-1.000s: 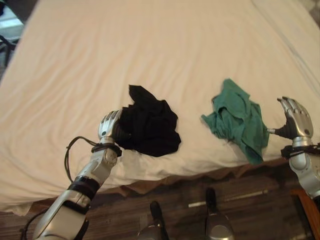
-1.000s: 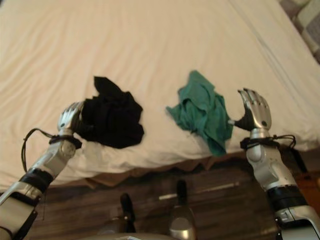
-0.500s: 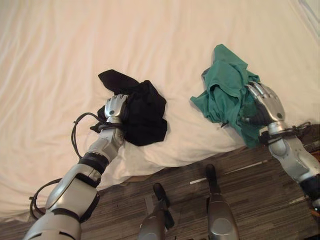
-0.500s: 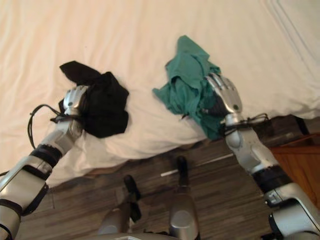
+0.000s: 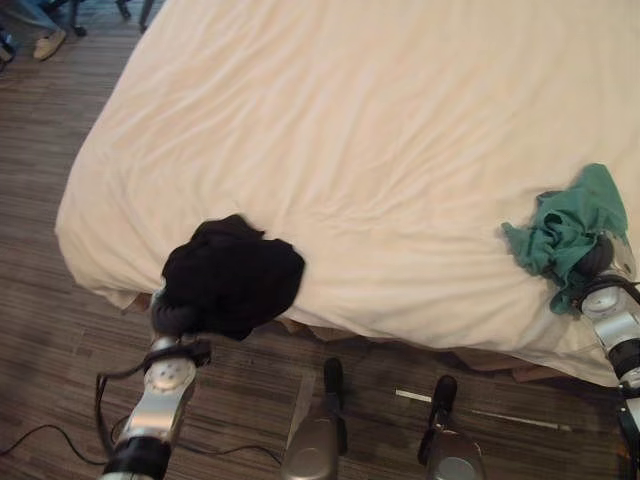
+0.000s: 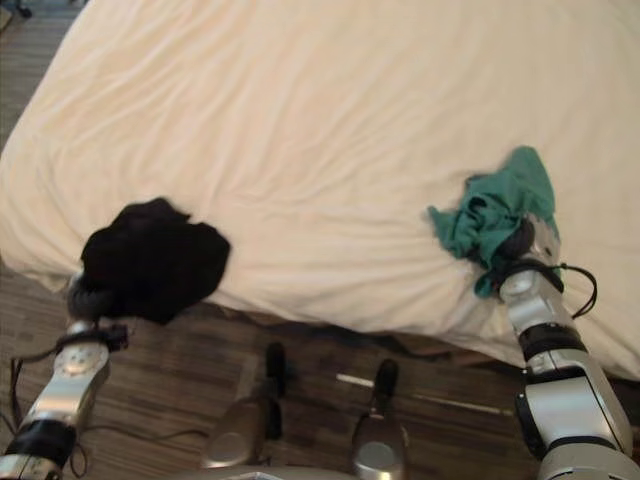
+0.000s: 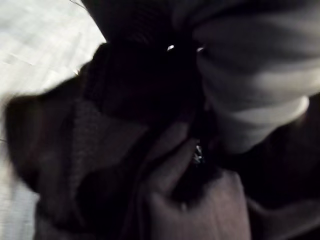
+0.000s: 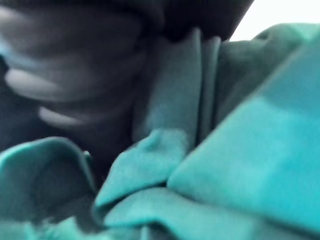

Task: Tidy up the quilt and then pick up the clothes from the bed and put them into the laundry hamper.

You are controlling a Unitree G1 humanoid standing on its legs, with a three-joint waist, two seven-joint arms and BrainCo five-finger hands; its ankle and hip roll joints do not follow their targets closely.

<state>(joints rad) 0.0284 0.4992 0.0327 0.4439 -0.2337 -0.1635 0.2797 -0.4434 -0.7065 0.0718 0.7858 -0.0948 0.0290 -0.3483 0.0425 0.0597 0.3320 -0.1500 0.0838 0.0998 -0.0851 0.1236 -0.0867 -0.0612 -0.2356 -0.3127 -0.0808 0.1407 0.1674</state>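
A cream quilt (image 5: 380,150) lies spread flat over the bed. The black garment (image 5: 235,275) is bunched up over the bed's near left corner, partly above the floor, with my left hand (image 5: 172,318) shut on its lower side. In the left wrist view the black cloth (image 7: 125,150) is gathered tight against the hand. The green garment (image 5: 565,228) sits crumpled near the bed's near right edge, and my right hand (image 6: 520,240) is closing on it, with green folds (image 8: 225,150) pressed close in the right wrist view.
Striped wooden floor (image 5: 60,330) runs along the bed's left side and near edge. A person's shoe (image 5: 45,42) shows at the far left on the floor. The quilt's left edge hangs over the bed's side.
The camera has swung, so the bed's left corner now shows. The left hand has closed on the black garment and drawn it toward the near edge, while the right is still closing on the green one; the black one now hangs past the corner.
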